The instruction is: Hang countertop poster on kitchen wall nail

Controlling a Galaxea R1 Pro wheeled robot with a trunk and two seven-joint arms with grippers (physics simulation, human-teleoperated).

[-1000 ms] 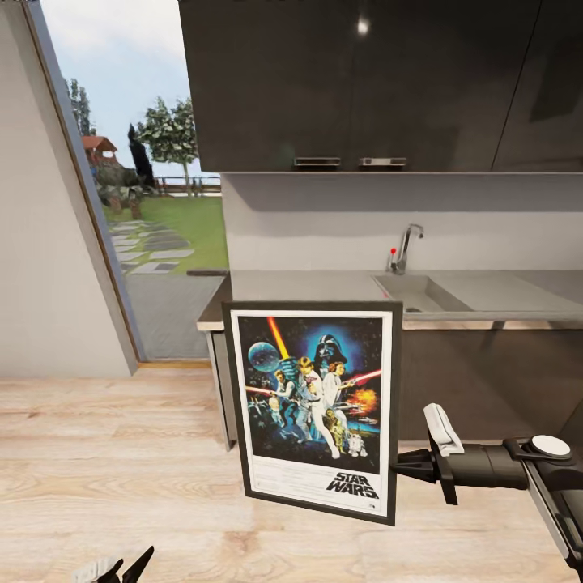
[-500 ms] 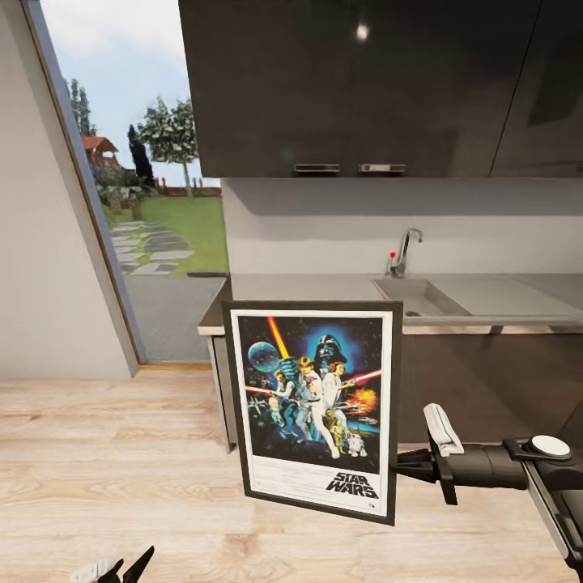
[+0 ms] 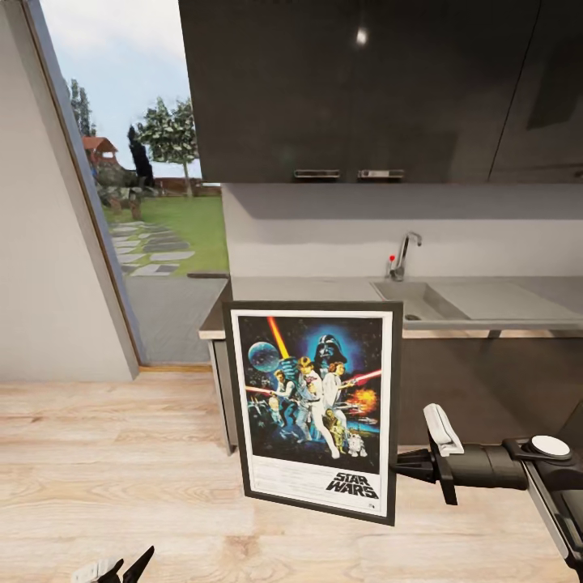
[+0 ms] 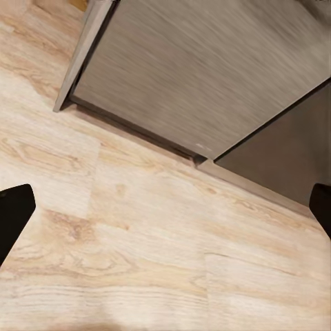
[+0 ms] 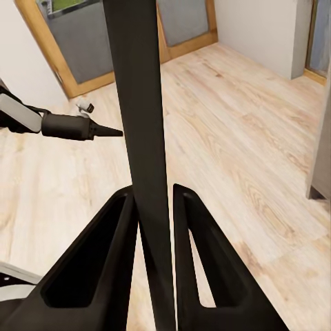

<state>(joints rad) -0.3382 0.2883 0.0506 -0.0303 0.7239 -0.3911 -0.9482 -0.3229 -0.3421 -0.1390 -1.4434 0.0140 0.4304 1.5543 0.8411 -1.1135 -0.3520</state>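
The head camera is looking forward and slightly down at the kitchen countertop (image 3: 324,289) from a few steps back. The left wrist camera is pointing steeply down, close to the wooden floor (image 4: 138,241) at the countertop's cabinet base (image 4: 207,69). The right wrist camera is facing away from the countertop — across the same floor, which all three are sharing — along the poster (image 5: 141,124) edge, very near.
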